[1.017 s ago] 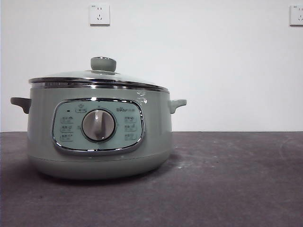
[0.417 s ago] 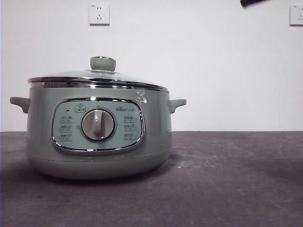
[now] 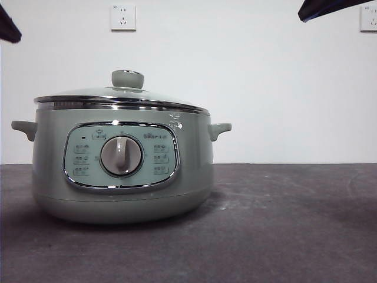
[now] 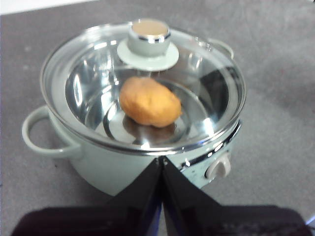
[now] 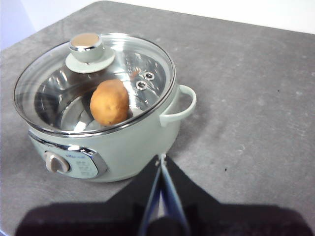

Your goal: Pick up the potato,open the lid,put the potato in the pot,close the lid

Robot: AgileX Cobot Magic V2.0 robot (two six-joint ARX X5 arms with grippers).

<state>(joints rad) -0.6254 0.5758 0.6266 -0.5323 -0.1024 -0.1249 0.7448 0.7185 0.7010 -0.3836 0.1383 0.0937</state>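
From the front view, the potato (image 4: 149, 101) is hidden inside the pot (image 3: 121, 159). Both arms are cut off there at the top corners. The panel symbols are too small to be read.

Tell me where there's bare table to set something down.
Bare grey table runs wide beyond the pot on its side-handle side, and in front of its dial. The pot itself is taken: lid on, potato inside.
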